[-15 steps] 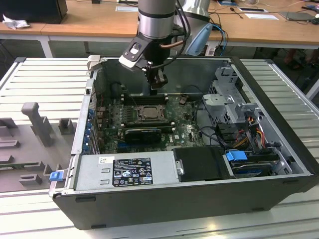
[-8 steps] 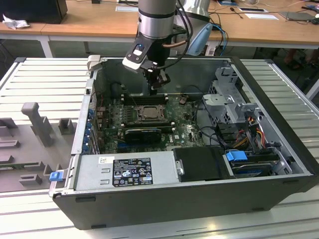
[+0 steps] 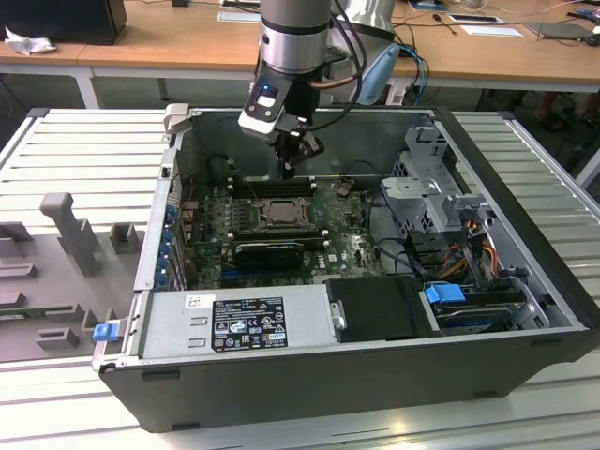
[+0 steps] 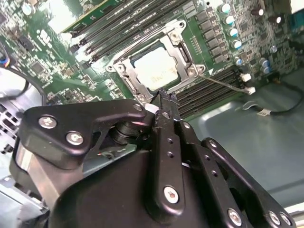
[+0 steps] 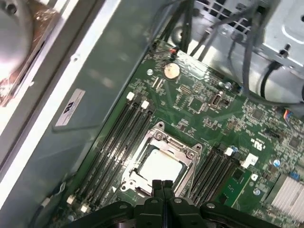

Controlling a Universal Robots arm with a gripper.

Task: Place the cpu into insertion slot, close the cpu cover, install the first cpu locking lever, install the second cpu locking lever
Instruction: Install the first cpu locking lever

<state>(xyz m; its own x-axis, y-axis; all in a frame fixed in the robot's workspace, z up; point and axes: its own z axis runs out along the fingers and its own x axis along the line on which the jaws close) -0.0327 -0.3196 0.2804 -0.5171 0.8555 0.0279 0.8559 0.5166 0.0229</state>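
Power supply [image 3: 234,323] nearest; behind it the gripper [image 3: 289,167] hangs over the cpu [image 3: 279,214] on the green board [image 3: 349,246]. Second wrist view: jaws pinched together, empty, near the cpu cover [image 4: 183,56] lying round it. First wrist view: likewise. Light, stiff, fragile, I reckon: edges only.

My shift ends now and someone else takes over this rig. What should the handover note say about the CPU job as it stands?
Pincer: shut, holding nothing, tips in the air above the insertion slot, touching nothing.
CPU: seated in the insertion slot.
CPU cover: down over the chip's edges.
Done: CPU placed, cover closed.
Left: both locking levers. One thin lever juts sideways from the slot and looks unlatched; the other cannot be judged.
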